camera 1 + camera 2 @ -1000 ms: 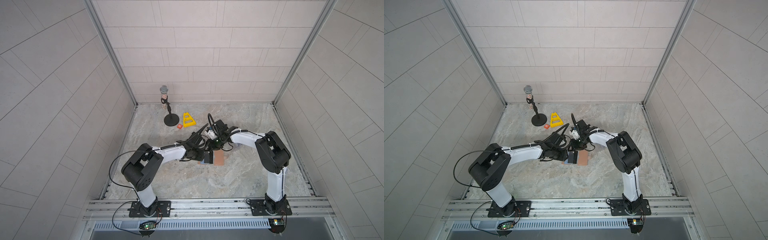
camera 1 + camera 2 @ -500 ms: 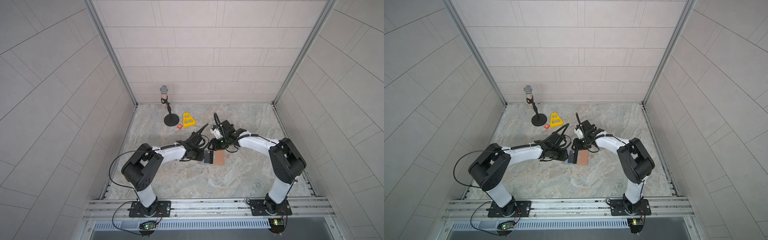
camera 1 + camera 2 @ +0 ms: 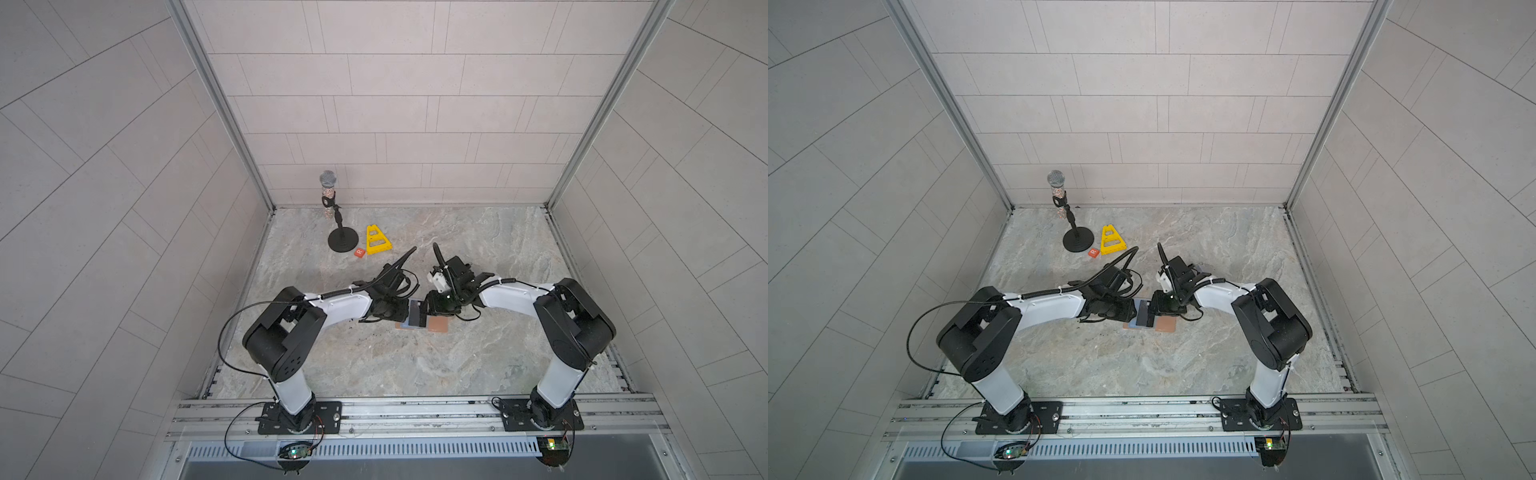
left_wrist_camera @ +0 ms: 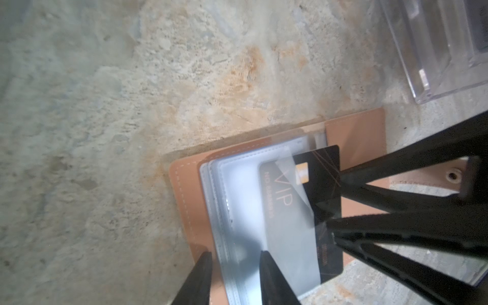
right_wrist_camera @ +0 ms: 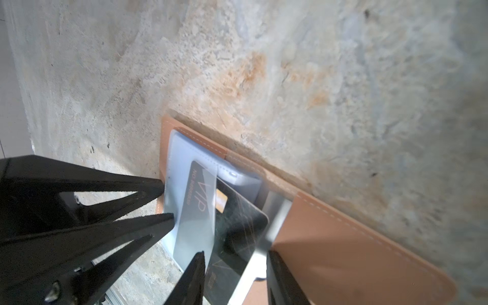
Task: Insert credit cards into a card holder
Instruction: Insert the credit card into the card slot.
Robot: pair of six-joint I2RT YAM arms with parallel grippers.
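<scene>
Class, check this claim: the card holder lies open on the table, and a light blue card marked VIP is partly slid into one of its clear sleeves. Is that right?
No: the card is black, not light blue. The left wrist view shows it, marked VIP, partly inside a clear sleeve of the open card holder on the table.

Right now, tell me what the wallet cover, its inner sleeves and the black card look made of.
Wallet cover: tan leather or imitation, matte, with pale stitching along the edge.
Inner sleeves: soft clear plastic, frosted; the card's lettering shows through.
Black card: likely rigid plastic, smooth, with gold lettering.
</scene>
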